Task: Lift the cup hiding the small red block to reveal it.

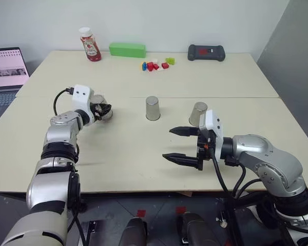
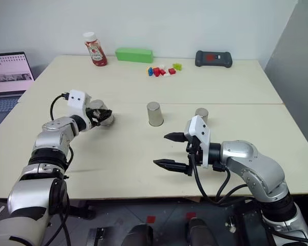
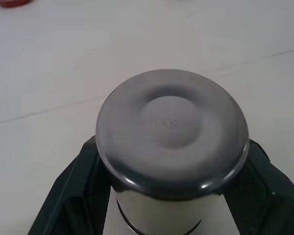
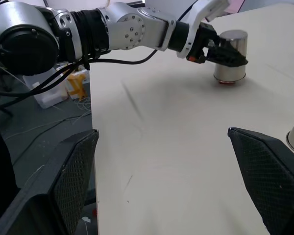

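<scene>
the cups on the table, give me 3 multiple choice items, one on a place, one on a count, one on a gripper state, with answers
1. Which cup does the left gripper hold?
A. the cup on the robot's left
B. the middle one
C. the one on the robot's right

2. How many silver cups are in view?
A. two
B. three
C. four

3. How does the right gripper stand?
A. shut on a cup
B. shut on nothing
C. open, holding nothing

Answers:
1 A: its black fingers clamp the left cup, with a bit of red showing at the cup's base.
2 B: the held one, the middle cup and the right cup.
3 C: its fingers are spread apart over bare table.
</scene>
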You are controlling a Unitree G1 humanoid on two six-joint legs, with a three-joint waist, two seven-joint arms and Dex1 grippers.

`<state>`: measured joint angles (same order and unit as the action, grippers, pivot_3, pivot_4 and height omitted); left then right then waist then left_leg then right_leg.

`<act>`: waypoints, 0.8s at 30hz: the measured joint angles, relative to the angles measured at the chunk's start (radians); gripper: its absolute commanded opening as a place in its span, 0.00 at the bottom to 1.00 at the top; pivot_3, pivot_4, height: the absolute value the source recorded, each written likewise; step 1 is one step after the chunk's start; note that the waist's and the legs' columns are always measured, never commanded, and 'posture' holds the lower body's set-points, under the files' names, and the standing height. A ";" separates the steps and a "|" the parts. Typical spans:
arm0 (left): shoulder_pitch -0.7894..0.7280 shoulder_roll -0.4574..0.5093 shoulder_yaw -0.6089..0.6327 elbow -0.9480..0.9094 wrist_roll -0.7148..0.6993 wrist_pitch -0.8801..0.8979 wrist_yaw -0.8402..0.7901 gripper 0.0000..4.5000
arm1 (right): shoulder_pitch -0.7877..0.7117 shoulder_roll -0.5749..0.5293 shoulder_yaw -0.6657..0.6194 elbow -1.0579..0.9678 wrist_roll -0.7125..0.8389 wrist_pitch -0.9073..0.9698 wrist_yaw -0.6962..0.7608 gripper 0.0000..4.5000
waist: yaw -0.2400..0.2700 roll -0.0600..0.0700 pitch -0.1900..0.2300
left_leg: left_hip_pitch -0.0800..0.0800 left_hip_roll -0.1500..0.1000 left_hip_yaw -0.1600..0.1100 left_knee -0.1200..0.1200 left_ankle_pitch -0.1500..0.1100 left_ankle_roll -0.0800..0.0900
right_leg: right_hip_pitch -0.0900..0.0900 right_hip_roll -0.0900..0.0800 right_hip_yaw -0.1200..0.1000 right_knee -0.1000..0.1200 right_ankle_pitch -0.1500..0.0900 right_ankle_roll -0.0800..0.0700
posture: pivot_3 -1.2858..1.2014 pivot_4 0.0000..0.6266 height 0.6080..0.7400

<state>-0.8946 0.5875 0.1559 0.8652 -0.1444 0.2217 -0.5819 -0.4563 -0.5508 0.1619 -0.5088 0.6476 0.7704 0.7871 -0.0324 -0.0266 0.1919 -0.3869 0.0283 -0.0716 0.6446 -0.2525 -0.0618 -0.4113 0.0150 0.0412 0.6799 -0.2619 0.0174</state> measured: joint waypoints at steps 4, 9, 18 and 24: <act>0.035 0.028 0.034 -0.155 -0.036 0.077 0.006 0.61 | 0.000 -0.001 0.000 0.001 0.000 -0.001 0.005 1.00 | -0.004 0.000 0.000 | 0.000 0.000 0.000 0.000 0.000 0.000 | 0.000 0.000 0.000 0.000 0.000 0.000 | 0.52 0.24 1.00; 0.060 0.088 0.069 -0.204 -0.027 0.104 0.068 0.61 | 0.000 -0.001 0.000 0.004 -0.001 -0.014 0.018 1.00 | -0.005 0.000 0.000 | 0.001 0.000 0.000 0.000 0.000 0.000 | 0.000 0.000 0.000 0.001 0.000 0.000 | 0.52 0.24 1.00; 0.064 0.086 0.088 -0.003 -0.007 0.048 0.175 0.61 | -0.006 -0.005 0.000 0.014 -0.001 -0.020 0.029 1.00 | 0.002 0.000 0.000 | 0.001 0.000 -0.001 0.001 0.000 0.000 | 0.000 0.000 -0.001 0.000 0.000 0.000 | 0.52 0.24 1.00; 0.021 0.076 0.088 0.154 0.006 -0.017 0.209 0.61 | -0.008 -0.017 0.000 0.010 0.001 -0.011 0.031 1.00 | 0.001 0.000 0.000 | 0.000 0.000 -0.001 0.000 0.000 0.000 | 0.000 0.000 -0.001 0.000 0.000 0.000 | 0.52 0.24 1.00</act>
<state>-0.8739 0.6632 0.2443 1.0195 -0.1389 0.2049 -0.3726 -0.4648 -0.5675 0.1623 -0.4986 0.6484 0.7592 0.8183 -0.0317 -0.0267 0.1918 -0.3864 0.0281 -0.0721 0.6451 -0.2525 -0.0618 -0.4109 0.0148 0.0405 0.6802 -0.2618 0.0176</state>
